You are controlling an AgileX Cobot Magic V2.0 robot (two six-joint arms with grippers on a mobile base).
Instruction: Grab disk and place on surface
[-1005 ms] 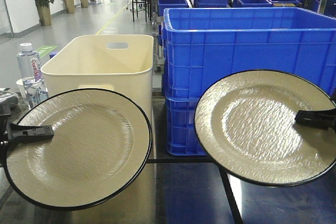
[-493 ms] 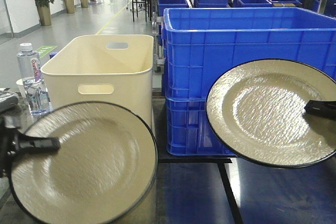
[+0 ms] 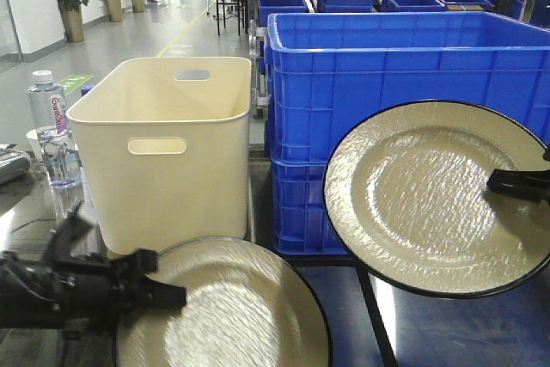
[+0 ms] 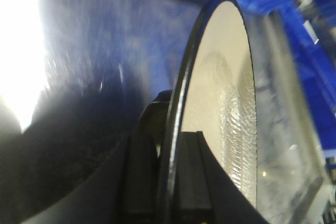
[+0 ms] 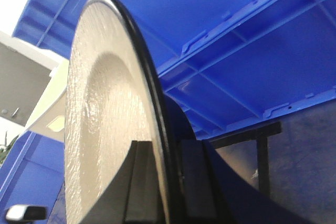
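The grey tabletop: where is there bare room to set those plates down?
Bare tabletop lies in front, either side of the black tape line: beside the left plate and under the right plate. Behind, the cream bin and blue crates crowd it.

A: What hems in our left pincer (image 3: pixel 172 294)?
B: A cream rectangular plastic tub (image 3: pixel 163 169) just beyond it and the cream black-rimmed round disk (image 3: pixel 241 315) it grips. A clear plastic water bottle (image 3: pixel 50 126) stands beyond-left.
A: Our right pincer (image 3: pixel 516 183)?
B: Stacked blue plastic crates (image 3: pixel 387 83) close beyond its matching disk (image 3: pixel 430 204). Below, we have bare shiny grey metal tabletop (image 3: pixel 464 333).
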